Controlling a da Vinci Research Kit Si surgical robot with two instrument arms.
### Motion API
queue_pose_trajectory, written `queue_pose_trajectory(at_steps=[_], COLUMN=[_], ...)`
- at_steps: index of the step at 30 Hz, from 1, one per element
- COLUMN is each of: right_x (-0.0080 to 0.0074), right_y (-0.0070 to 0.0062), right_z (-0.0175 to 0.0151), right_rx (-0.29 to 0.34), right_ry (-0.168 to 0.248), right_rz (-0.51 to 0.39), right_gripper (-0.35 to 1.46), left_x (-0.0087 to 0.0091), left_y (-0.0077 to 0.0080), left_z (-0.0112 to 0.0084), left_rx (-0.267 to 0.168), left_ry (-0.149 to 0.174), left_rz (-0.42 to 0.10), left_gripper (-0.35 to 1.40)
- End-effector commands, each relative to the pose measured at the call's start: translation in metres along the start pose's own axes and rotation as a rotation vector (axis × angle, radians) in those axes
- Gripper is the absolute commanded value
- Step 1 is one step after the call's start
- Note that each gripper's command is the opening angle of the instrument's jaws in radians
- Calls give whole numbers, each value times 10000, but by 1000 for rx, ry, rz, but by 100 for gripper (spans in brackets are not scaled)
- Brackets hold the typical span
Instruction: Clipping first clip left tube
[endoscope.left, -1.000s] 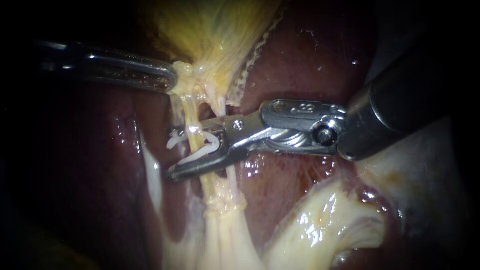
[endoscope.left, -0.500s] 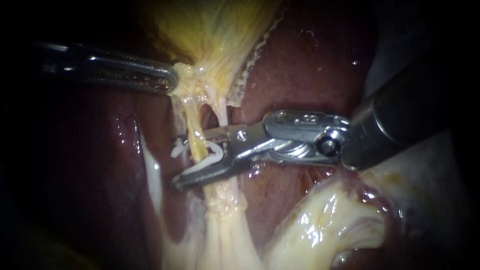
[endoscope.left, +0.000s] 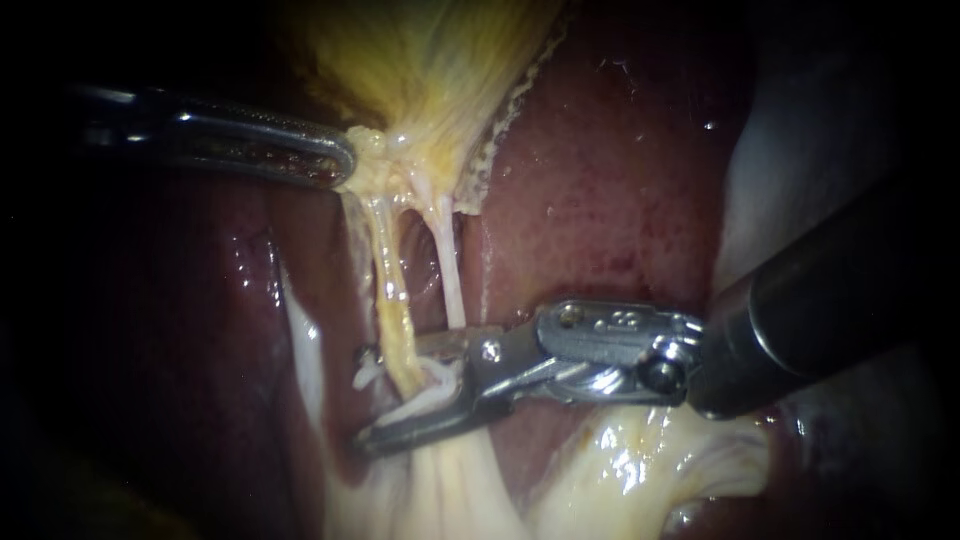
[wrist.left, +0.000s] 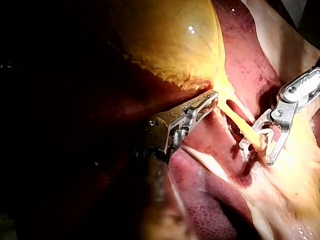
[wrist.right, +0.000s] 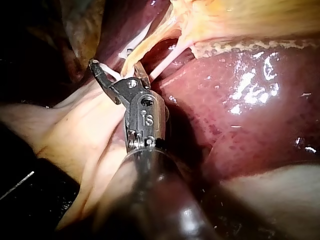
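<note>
The yellow gallbladder (endoscope.left: 430, 60) tapers down into two tubes. My left instrument (endoscope.left: 340, 160) is shut on the tissue at its neck and holds it stretched. The left tube (endoscope.left: 385, 260) is yellowish and the right tube (endoscope.left: 450, 270) is thin and whitish. My right instrument (endoscope.left: 365, 398) reaches in from the right. Its jaws stand apart and carry a white clip (endoscope.left: 425, 398), which lies around the low part of the left tube. The left wrist view shows the same clip (wrist.left: 250, 142) straddling that tube. In the right wrist view the clip (wrist.right: 111, 74) sits between the jaws (wrist.right: 117, 67).
Dark red liver (endoscope.left: 600, 180) lies behind and to the right of the tubes. Pale glistening fatty tissue (endoscope.left: 640, 460) bulges under the right instrument's wrist. A white strip of tissue (endoscope.left: 300, 340) runs down to the left of the tubes.
My right instrument has slid down along the left tube with the clip, away from the gallbladder and toward the tubes' base. The left instrument has kept its hold unmoved.
</note>
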Motion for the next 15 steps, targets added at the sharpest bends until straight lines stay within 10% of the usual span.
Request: queue_pose_trajectory(at_steps=[1, 15], right_x=[1, 0], right_y=[-1, -2], right_z=[-2, -4], right_rx=[1, 2], right_ry=[0, 0], right_rz=[11, 17], right_gripper=[47, 35], left_x=[0, 0], left_y=[0, 0], left_z=[0, 0], left_rx=[0, 3], left_ry=[0, 0], left_rz=[0, 0], left_gripper=[-35, -35])
